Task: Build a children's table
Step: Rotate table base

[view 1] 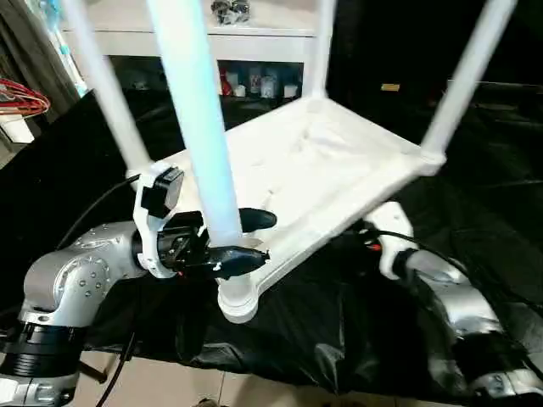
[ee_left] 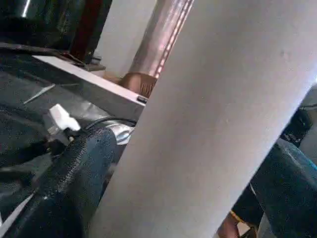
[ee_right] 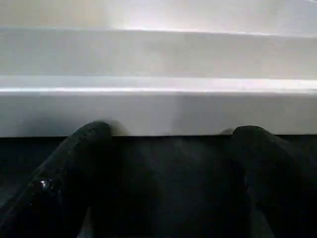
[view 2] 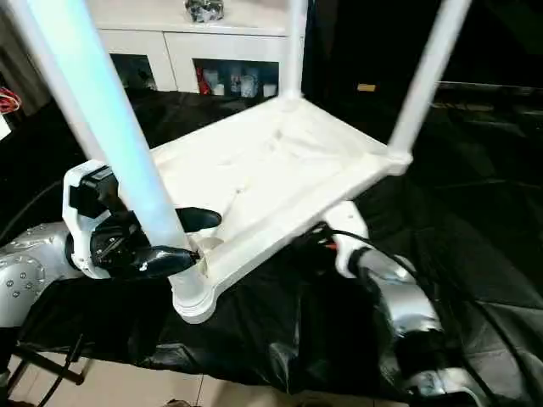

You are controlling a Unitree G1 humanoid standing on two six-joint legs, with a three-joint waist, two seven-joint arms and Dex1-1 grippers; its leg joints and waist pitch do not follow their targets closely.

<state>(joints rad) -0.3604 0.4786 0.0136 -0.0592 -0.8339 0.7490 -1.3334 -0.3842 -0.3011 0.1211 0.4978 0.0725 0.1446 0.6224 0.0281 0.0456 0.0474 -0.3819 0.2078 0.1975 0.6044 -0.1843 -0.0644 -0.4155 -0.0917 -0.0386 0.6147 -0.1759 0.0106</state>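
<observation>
The white table top (view 1: 322, 161) lies upside down and tilted, its underside up, with four tube legs standing in the corner sockets. My left gripper (view 1: 268, 237) is shut on the nearest leg (view 1: 195, 102) just above its round socket (view 1: 237, 301). In the left wrist view the leg (ee_left: 213, 124) sits between the black fingers (ee_left: 74, 183). My right arm (view 1: 441, 288) reaches up to the top's near right edge. In the right wrist view my right gripper (ee_right: 173, 131) is open, fingertips (ee_right: 96, 131) spread against the outer side of the white rim (ee_right: 158, 106).
A black cloth (view 1: 339, 322) covers the work surface under the table. A white cabinet (view 1: 254, 42) with glass-fronted compartments stands behind. A red wire object (view 1: 21, 97) sits at the far left. Pale floor tiles (view 1: 254, 390) show at the near edge.
</observation>
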